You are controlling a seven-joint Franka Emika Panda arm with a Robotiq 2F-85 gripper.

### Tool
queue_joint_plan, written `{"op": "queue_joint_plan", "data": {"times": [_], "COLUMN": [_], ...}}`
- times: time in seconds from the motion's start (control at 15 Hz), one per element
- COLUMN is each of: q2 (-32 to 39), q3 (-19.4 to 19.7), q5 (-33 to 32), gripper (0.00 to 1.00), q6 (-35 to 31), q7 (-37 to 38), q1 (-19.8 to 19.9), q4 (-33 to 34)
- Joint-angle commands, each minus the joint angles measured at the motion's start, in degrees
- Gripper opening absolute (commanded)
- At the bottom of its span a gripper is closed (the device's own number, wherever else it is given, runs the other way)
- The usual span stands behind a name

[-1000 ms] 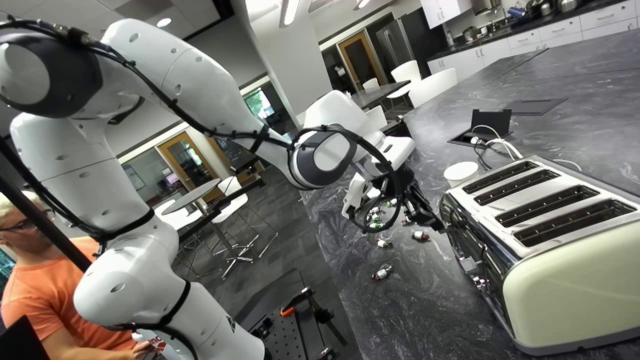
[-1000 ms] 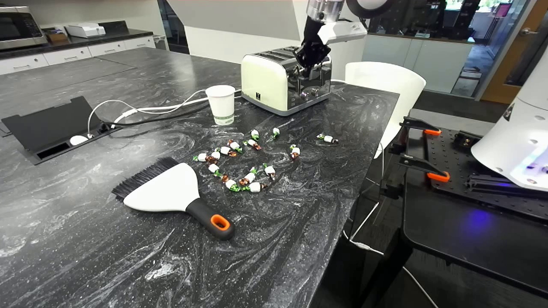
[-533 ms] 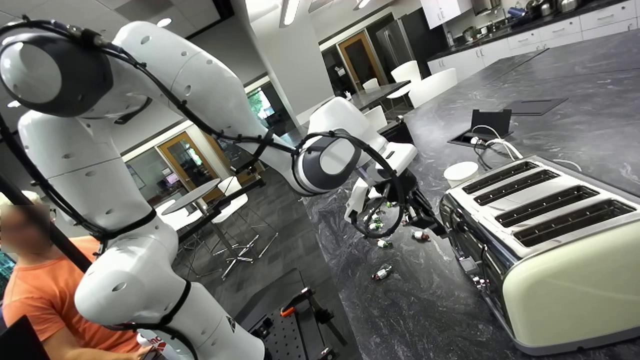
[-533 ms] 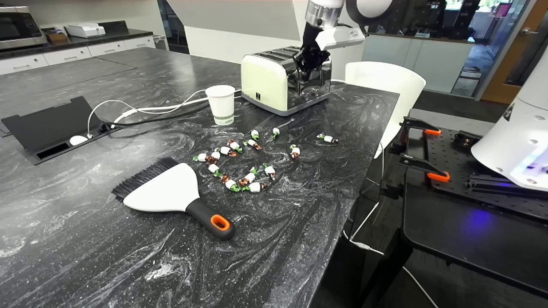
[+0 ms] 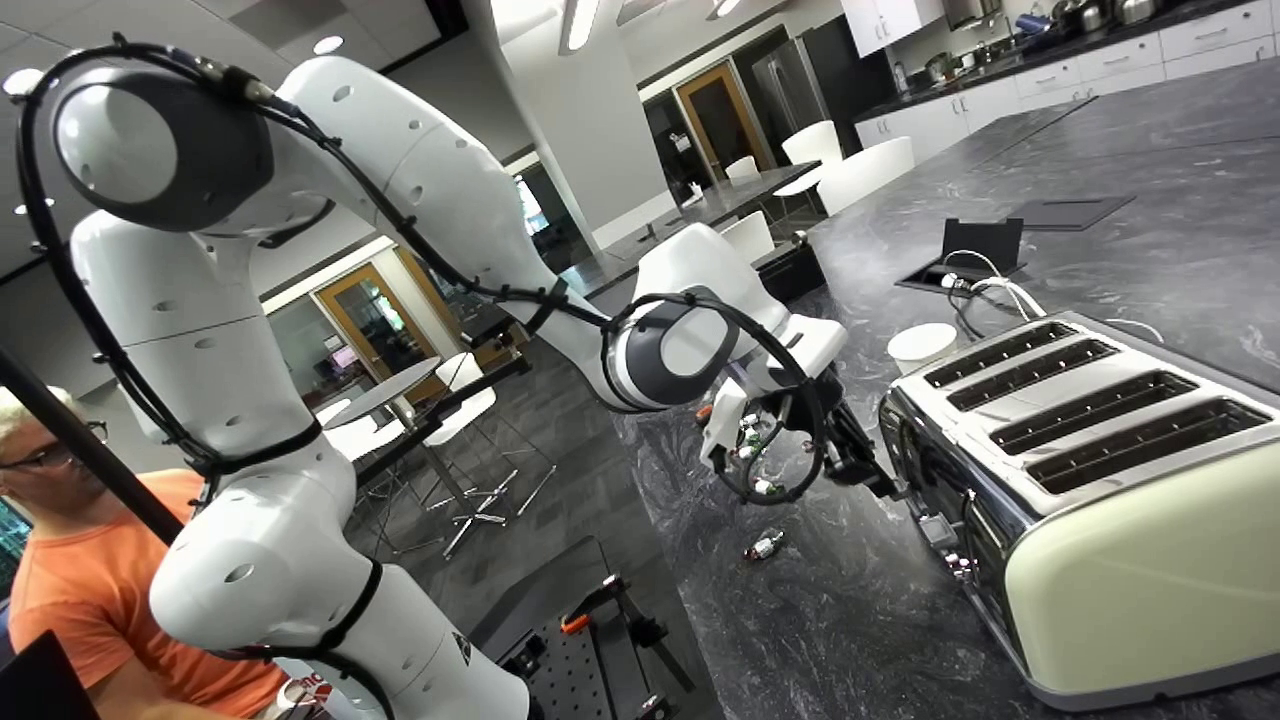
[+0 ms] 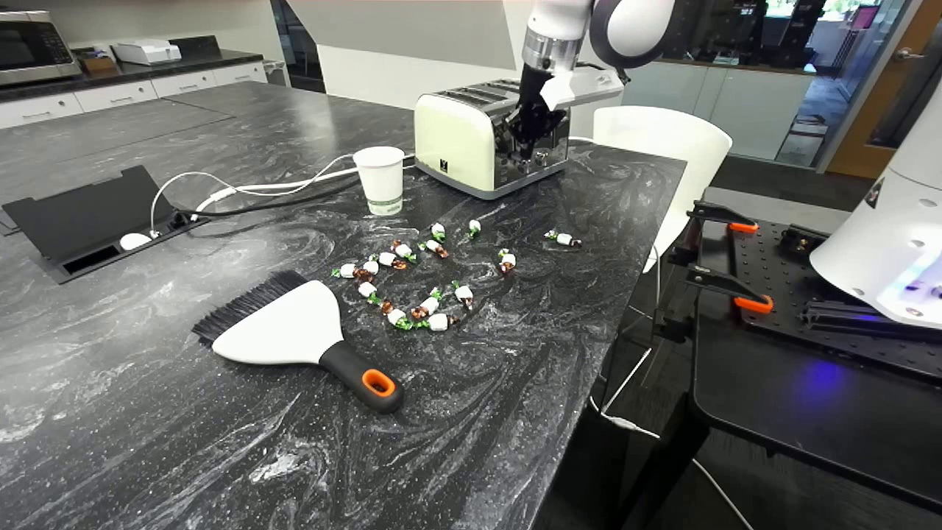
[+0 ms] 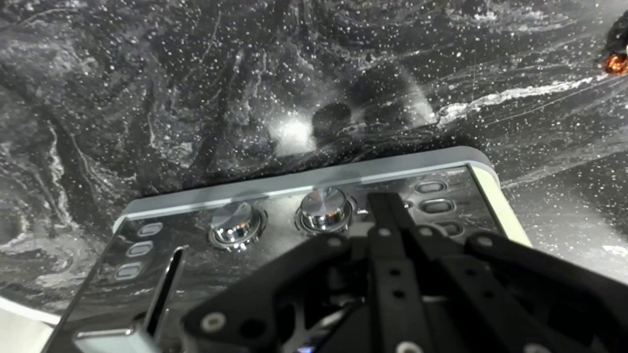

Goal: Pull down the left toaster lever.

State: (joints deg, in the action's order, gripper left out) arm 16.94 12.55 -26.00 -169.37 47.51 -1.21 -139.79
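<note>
The cream toaster (image 5: pixel 1160 590) stands on the dark counter, also seen in an exterior view (image 6: pixel 452 140) and upside down in the wrist view (image 7: pixel 279 184). My gripper (image 5: pixel 897 491) is at its front panel, tips pointing down; it also shows in an exterior view (image 6: pixel 524 151). In the wrist view the gripper (image 7: pixel 390 198) is shut, with nothing visible between the fingertips. A grey block (image 7: pixel 359 229), apparently the left lever, shows beside the fingers near knob height, mostly hidden by them. The other lever (image 7: pixel 117 341) sits higher on its slot (image 7: pixel 164 294).
Two chrome knobs (image 7: pixel 323 208) and several buttons (image 7: pixel 436 206) are on the panel near the fingertips. A paper cup (image 6: pixel 381 180), wrapped candies (image 6: pixel 430 305) and a white brush (image 6: pixel 287 331) lie or stand on the counter. White cables (image 6: pixel 257 189) run behind the cup.
My gripper has moved down along the toaster's front panel and stayed shut. The arm has lowered with it. The toaster has not shifted.
</note>
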Motion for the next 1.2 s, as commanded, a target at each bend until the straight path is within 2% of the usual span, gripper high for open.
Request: {"op": "queue_joint_plan", "data": {"times": [0.0,0.47,0.6,0.8,1.13], "q2": [4.49,7.92,6.93,-1.28,-16.85], "q3": [-0.3,-1.53,-1.52,3.08,8.27], "q5": [0.77,2.26,2.61,-1.47,-8.44], "gripper": [0.0,0.0,0.0,0.0,0.0], "q6": [-3.05,-4.57,-4.62,-4.03,1.44], "q7": [1.23,0.69,0.66,2.98,4.55], "q1": [-0.03,0.75,0.7,-2.36,-5.3], "q4": [0.83,1.48,1.05,-2.53,-11.06]}}
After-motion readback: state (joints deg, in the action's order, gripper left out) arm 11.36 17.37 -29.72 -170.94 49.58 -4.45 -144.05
